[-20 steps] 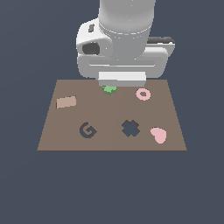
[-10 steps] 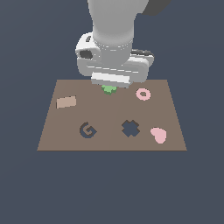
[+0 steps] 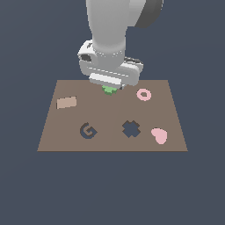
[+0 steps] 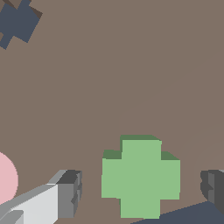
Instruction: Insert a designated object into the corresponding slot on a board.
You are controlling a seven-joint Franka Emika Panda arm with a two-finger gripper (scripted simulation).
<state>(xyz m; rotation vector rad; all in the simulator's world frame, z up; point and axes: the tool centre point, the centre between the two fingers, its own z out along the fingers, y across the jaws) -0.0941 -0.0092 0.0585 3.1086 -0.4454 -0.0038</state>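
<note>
The green piece point(image 4: 141, 177) lies flat on the brown board point(image 3: 57, 136), near the board's far edge and about midway across it. In the wrist view its outline reads as a cross with notched corners, and its whole top face is visible. In the exterior view only a small green sliver point(image 3: 110, 89) shows, because the robot's hand covers the rest.

The fingers point(image 4: 71, 194) stand on either side of the piece, spread wider than it, with a strip of bare board between each finger and the piece (no contact is visible). Only the tip of the second finger shows at the edge of the wrist view, so its full shape cannot be made out. In the exterior view the fingers are hidden under the white hand body point(image 3: 110, 70), and how far they are above the board cannot be judged.

The cross-shaped slot point(image 3: 131, 128) is in the near half of the board, well apart from the piece; the wrist view cuts it off at a corner point(image 4: 17, 22).

Other items on the board:
- pink ring point(image 3: 143, 94), just beside the hand on the exterior view's right (partly visible in the wrist view);
- pink heart point(image 3: 159, 135), beside the slot;
- G-shaped cutout point(image 3: 88, 131);
- tan block point(image 3: 67, 102).
</note>
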